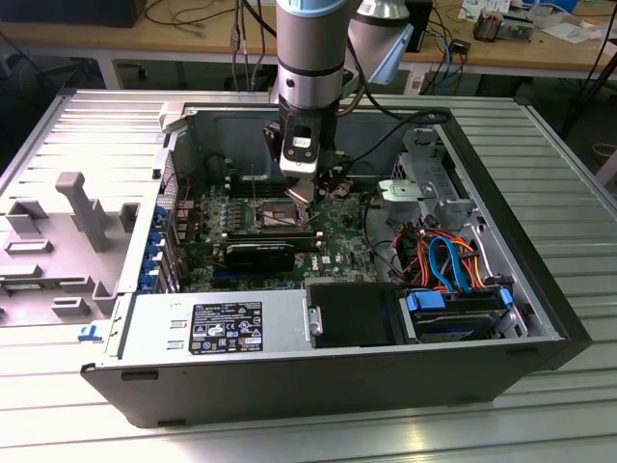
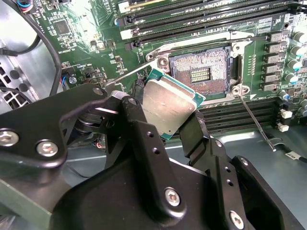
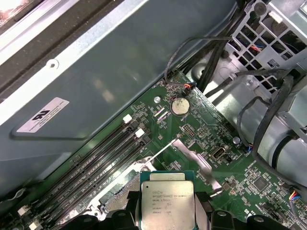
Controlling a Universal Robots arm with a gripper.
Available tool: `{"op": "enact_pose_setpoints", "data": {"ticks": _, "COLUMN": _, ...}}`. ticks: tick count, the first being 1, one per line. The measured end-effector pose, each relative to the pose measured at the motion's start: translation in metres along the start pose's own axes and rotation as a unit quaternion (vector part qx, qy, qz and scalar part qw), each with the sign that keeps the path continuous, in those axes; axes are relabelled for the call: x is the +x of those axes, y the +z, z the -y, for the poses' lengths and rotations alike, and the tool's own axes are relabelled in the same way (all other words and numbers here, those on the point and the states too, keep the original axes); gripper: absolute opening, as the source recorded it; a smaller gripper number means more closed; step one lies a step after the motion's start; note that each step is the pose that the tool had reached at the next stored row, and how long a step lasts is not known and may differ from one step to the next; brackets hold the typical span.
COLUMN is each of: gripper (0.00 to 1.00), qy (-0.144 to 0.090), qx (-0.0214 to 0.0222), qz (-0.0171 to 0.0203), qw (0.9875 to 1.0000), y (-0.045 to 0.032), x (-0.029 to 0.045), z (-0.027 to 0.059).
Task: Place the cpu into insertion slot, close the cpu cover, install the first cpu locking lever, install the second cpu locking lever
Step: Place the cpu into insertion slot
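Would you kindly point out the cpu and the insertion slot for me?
cpu [image 2: 168, 105], second wrist view, its silver top.
insertion slot [image 2: 200, 73], second wrist view, its dark centre.

A ribbed metal table [image 1: 569, 183] spans the exterior view from three round to nine o'clock. At twelve o'clock stands a wooden bench [image 1: 116, 43] strewn with cables [image 1: 198, 14].

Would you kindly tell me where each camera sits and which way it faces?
Exterior view: off-arm, looks down into the case; arm, gripper show.
Second wrist view: at the wrist, along the fingers toward cpu and slot.
First wrist view: at the wrist, over the cpu toward the board.
Both wrist views share the gripped cpu.
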State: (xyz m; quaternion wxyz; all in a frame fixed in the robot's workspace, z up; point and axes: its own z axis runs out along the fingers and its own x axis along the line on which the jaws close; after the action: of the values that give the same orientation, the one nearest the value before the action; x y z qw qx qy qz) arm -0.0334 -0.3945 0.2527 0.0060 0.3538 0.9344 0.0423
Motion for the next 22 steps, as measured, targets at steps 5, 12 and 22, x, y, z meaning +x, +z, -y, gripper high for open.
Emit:
{"op": "enact_pose_setpoints", "data": {"ticks": 5, "gripper": 0.54, "qy": 0.003, "qx": -0.0001, "qz": 0.0003, "qw": 1.0000, "y": 0.0001, "x": 0.0000, "z": 0.0000}}
{"op": "enact_pose_setpoints", "data": {"ticks": 12, "gripper": 0.54, "qy": 0.008, "qx": -0.0002, "qz": 0.0007, "qw": 1.0000, "y": 0.0004, "x": 0.0000, "z": 0.0000}}
{"op": "enact_pose_setpoints", "data": {"ticks": 22, "gripper": 0.54, "qy": 0.021, "qx": -0.0004, "qz": 0.0018, "qw": 0.9998, "y": 0.0008, "x": 0.0000, "z": 0.0001}}
